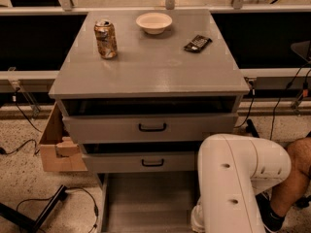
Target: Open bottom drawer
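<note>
The bottom drawer [146, 203] lies pulled out beneath the mid-sized drawer front [116, 162], grey tray exposed, and the white arm [238, 178] bends low beside it, presumably toward its handle, with the gripper hidden below the frame, its grasp impossible to tell.

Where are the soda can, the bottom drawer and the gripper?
soda can [105, 39], camera view, side wall.
bottom drawer [146, 203], camera view, bare tray floor.
gripper, camera view: out of sight past the white arm [233, 178].
</note>
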`<state>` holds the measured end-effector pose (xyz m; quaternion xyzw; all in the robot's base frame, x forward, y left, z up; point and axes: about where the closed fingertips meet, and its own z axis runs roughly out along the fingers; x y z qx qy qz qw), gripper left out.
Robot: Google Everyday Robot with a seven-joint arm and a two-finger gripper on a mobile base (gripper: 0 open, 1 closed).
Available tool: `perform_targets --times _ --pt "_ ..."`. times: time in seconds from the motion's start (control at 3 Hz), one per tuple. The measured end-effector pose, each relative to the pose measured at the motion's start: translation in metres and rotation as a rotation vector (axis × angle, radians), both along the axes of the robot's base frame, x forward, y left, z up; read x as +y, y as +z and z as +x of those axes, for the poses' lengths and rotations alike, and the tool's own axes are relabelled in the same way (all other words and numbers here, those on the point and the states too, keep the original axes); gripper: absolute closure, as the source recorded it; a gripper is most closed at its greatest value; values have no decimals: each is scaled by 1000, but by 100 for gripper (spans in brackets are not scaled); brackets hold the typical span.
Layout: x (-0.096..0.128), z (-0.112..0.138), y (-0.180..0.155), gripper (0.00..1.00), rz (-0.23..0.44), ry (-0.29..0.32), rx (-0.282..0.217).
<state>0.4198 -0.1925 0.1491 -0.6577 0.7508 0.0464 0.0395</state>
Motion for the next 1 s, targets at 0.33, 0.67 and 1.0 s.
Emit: perform_targets --times 0.33,0.67,1.0 --pt "0 0 0 37 0 0 0" --pt "0 0 0 14 0 0 0" --pt "-3 19 0 0 0 0 0"
